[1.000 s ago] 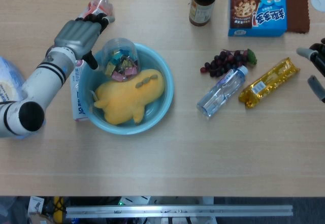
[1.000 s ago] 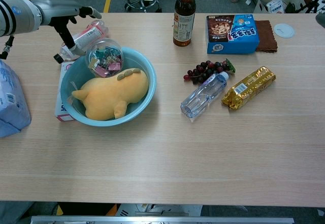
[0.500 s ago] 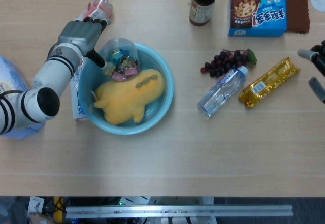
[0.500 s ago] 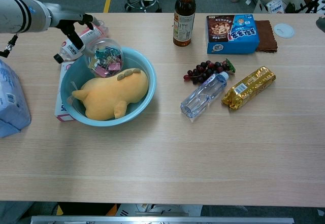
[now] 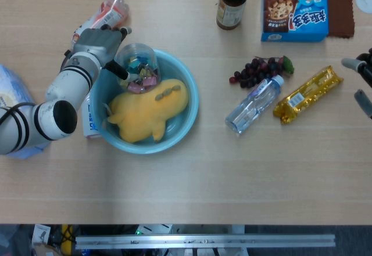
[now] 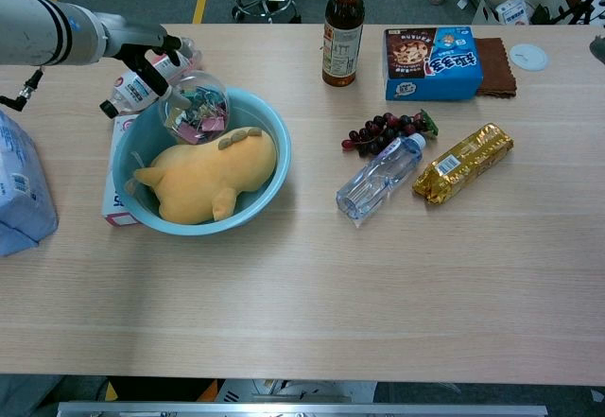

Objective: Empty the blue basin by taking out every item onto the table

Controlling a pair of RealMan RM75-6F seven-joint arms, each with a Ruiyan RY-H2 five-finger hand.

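Note:
The blue basin (image 5: 189, 114) sits left of centre and holds a yellow plush toy (image 5: 148, 108) and a clear jar of coloured clips (image 5: 138, 67) leaning on its far rim. My left hand (image 5: 97, 44) is at the jar's left side, its fingers spread, a dark-tipped finger lying along the jar wall. The chest view shows the same hand (image 6: 142, 43) just left of the jar (image 6: 196, 107), above the basin's rim (image 6: 270, 182). Only the fingers of my right hand (image 5: 361, 82) show at the right edge, apart and holding nothing.
A pink-labelled bottle (image 5: 106, 13) lies beyond the left hand. A white carton (image 5: 88, 119) is wedged against the basin's left side, with a blue bag (image 5: 8, 93) further left. To the right lie grapes (image 5: 261, 70), a water bottle (image 5: 253, 105), a gold packet (image 5: 308, 93), a dark bottle (image 5: 232, 0) and a cookie box (image 5: 294, 12).
My left hand has come down a little, still beside the pink-labelled bottle and the jar. The jar, the plush toy and the right hand have stayed put.

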